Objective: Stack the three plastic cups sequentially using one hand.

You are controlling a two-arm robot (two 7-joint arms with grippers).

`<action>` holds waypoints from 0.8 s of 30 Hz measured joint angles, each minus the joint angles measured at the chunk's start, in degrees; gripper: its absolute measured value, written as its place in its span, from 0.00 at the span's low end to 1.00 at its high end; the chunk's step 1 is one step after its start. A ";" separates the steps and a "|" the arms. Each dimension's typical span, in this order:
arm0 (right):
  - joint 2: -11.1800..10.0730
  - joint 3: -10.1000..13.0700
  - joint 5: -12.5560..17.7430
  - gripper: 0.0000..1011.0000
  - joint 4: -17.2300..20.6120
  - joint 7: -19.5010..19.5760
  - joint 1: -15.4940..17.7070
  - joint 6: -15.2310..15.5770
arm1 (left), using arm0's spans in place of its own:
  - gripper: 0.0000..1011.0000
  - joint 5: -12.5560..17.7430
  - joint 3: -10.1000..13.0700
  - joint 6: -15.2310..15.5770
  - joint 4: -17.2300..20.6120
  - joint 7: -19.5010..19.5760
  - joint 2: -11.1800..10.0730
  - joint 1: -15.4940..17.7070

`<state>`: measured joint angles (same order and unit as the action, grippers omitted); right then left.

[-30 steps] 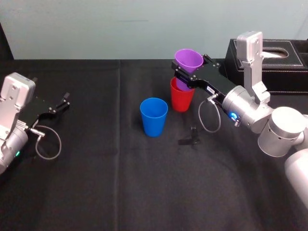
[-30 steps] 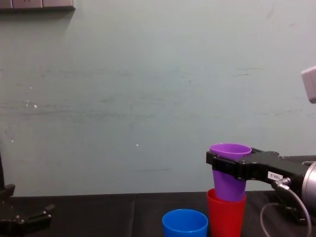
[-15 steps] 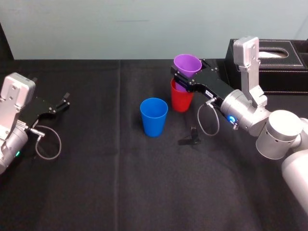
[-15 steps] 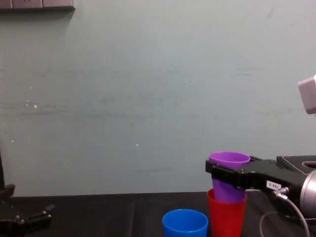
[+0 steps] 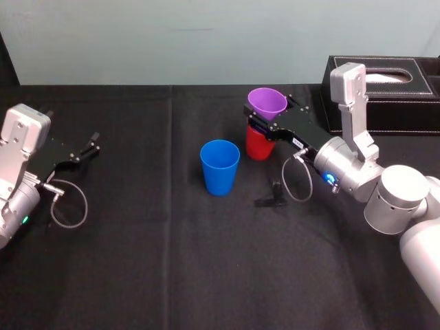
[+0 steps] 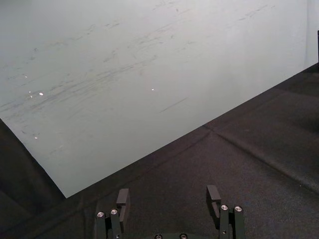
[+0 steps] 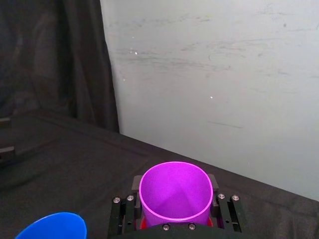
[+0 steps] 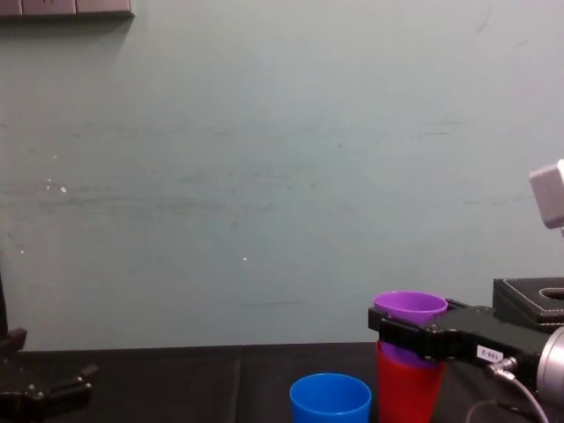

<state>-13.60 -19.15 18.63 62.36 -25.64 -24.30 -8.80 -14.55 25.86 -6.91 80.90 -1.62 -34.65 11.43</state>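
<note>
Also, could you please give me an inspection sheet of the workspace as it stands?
Surface: black cloth table, lightly creased.
Job's things: purple cup partway inside red cup; blue cup upright, apart, to their left.
Clutter: stitched tissue box at far right; small dark item on the cloth.
Grippers: right gripper shut on the purple cup; left gripper open, parked at the left.
Cables: right wrist cable and left wrist cable, each looped, off the cups.
Surroundings: pale scuffed wall; dark curtain.

Tissue box (image 5: 405, 110) on black table (image 5: 172, 261)
</note>
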 joint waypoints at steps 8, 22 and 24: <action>0.42 -0.03 -0.72 0.73 -1.64 -0.03 -0.56 -0.83 | 0.99 0.00 0.00 0.00 0.00 0.00 0.00 0.00; 1.01 -0.16 -2.15 0.73 -2.67 0.73 -1.04 -1.62 | 0.99 0.00 0.00 0.00 0.00 0.00 0.00 0.00; 0.99 -0.16 -2.12 0.73 -2.64 0.74 -1.04 -1.62 | 0.99 0.00 0.00 0.00 0.00 0.00 0.00 0.00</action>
<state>-12.60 -19.31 16.51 59.72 -24.90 -25.34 -10.42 -14.55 25.86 -6.91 80.90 -1.62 -34.65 11.43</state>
